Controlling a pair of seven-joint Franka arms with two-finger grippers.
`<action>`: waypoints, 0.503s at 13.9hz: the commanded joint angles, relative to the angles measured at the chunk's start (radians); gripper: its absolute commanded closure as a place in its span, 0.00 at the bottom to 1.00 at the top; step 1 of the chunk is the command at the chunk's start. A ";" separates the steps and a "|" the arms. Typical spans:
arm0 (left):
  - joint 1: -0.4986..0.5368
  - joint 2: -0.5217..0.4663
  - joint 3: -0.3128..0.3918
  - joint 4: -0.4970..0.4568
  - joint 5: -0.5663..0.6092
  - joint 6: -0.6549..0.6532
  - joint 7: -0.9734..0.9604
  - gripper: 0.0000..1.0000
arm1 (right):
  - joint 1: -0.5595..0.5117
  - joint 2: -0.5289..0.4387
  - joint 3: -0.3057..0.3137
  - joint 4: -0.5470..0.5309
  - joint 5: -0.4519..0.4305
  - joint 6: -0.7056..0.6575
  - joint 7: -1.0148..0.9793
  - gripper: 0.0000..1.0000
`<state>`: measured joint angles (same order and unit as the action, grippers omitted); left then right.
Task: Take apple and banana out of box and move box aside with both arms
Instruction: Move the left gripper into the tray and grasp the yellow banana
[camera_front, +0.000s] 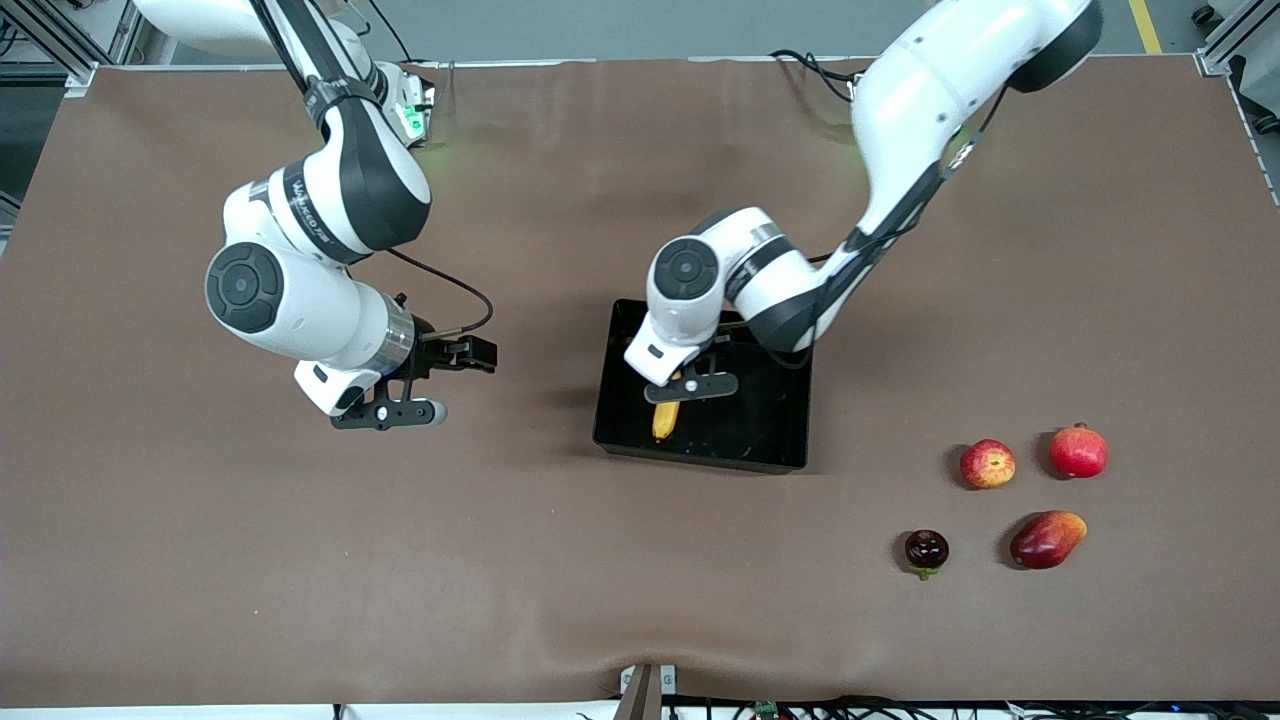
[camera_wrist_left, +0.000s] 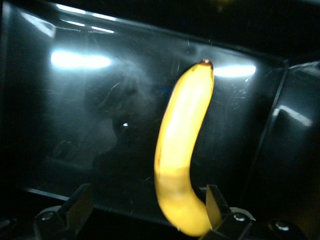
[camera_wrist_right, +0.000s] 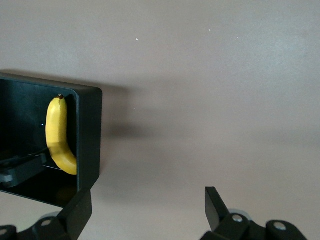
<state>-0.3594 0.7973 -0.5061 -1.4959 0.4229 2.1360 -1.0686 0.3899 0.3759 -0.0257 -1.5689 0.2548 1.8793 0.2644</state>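
The black box (camera_front: 700, 461) stands mid-table with the yellow banana (camera_front: 665, 418) lying on its floor, close to the wall at the right arm's end. My left gripper (camera_front: 690, 387) hangs low over the box, open. In the left wrist view the banana (camera_wrist_left: 182, 145) has its thick end between the wide-spread fingers (camera_wrist_left: 215, 202) of my left gripper (camera_wrist_left: 147, 200), close to one of them. The red and yellow apple (camera_front: 987, 463) sits on the table toward the left arm's end. My right gripper (camera_front: 390, 414) is open and empty over bare table beside the box (camera_wrist_right: 90, 135).
Around the apple lie a red pomegranate (camera_front: 1078, 451), a red-orange mango (camera_front: 1046, 539) and a small dark purple fruit (camera_front: 926, 549), the last two nearer the front camera. A brown cloth (camera_front: 300, 560) covers the table.
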 joint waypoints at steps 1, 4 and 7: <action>-0.070 0.039 0.075 0.032 0.022 0.060 -0.018 0.00 | 0.012 0.008 -0.013 0.004 0.018 0.004 0.012 0.00; -0.072 0.074 0.078 0.034 0.023 0.108 -0.017 0.01 | 0.012 0.008 -0.011 0.004 0.018 0.003 0.010 0.00; -0.070 0.091 0.081 0.034 0.025 0.131 -0.002 0.13 | 0.014 0.008 -0.013 0.003 0.018 0.004 0.012 0.00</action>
<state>-0.4220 0.8668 -0.4299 -1.4884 0.4231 2.2549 -1.0681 0.3900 0.3789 -0.0260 -1.5689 0.2549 1.8793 0.2644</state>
